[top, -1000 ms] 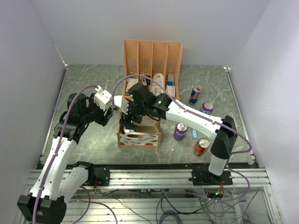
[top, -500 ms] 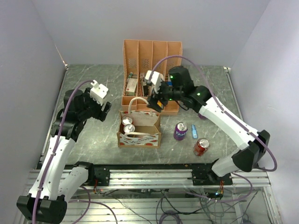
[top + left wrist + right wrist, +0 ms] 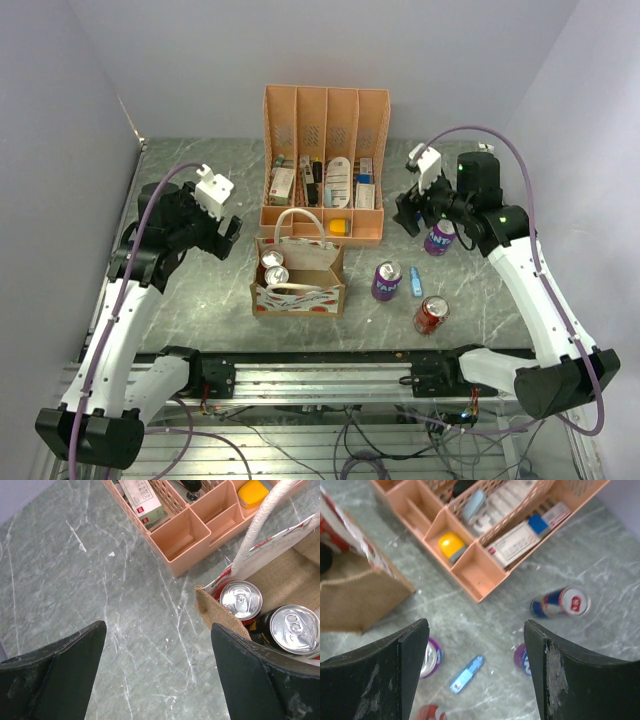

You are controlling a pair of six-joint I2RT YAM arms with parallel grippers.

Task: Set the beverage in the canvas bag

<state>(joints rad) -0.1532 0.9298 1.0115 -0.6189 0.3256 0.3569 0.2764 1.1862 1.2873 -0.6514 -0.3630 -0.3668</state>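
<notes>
Grey marble-look table (image 3: pixel 200 290) stands between plain white walls. Near its middle sits the canvas bag (image 3: pixel 298 298) with its mouth open upward and two cans (image 3: pixel 241 599) already inside, just in front of the peach organiser (image 3: pixel 325 120).

Both arms are empty. The left gripper (image 3: pixel 157 627) hangs beside the bag with fingers wide apart. The right gripper (image 3: pixel 475 625), fingers also spread, hovers over the right side of the table, where a blue and silver can (image 3: pixel 560 603), two purple cans (image 3: pixel 386 282) and a red can (image 3: pixel 431 314) wait.

I judge that the blue and silver can is the nearest candidate. Such a can is stiff but thin-walled, smooth and somewhat slippery, and probably heavy if it is full, which I cannot tell. The best hold is across the round body near the middle, with moderate pressure so that it does not dent.
</notes>
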